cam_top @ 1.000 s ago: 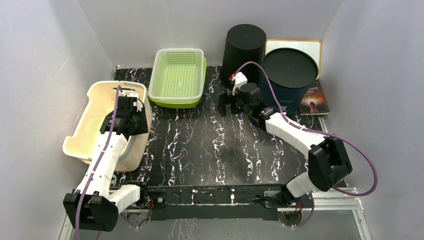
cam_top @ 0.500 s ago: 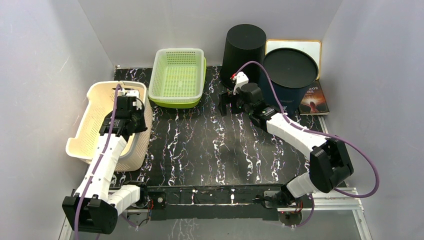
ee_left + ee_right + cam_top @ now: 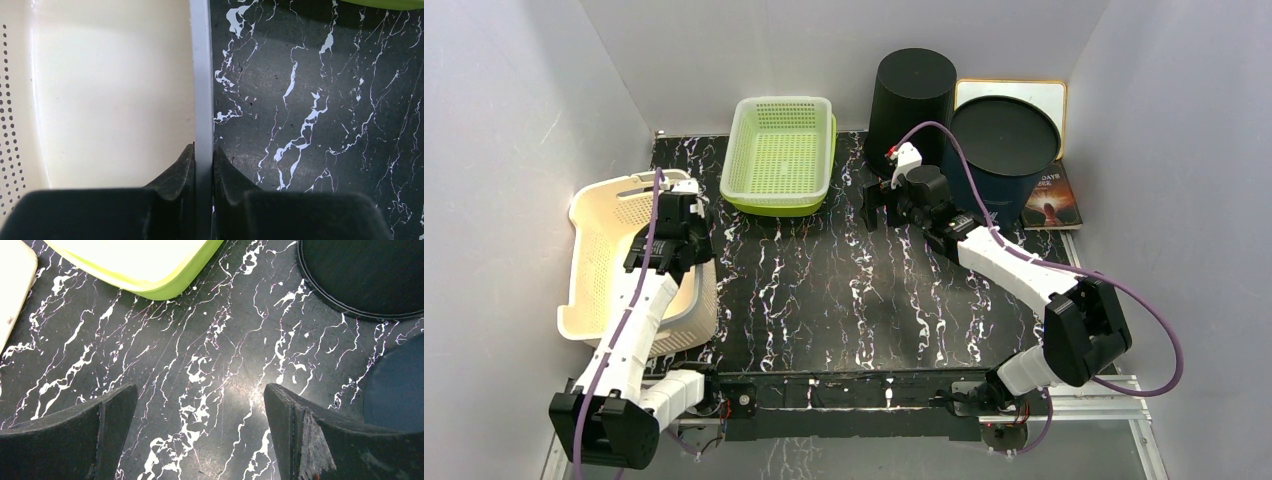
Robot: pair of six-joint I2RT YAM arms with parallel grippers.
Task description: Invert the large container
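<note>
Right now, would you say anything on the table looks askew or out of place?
Only the cream basket: it is tipped up on one side, overhanging the dark tabletop's left edge, with the left gripper pinching its rim. That fits a flip in progress. The green basket sits level.

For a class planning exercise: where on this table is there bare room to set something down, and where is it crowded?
Free: the middle of the table, between the cream basket and the right arm, in front of the green basket. Crowded: the back right corner, with the black cylinder, dark blue tub and book.
</note>
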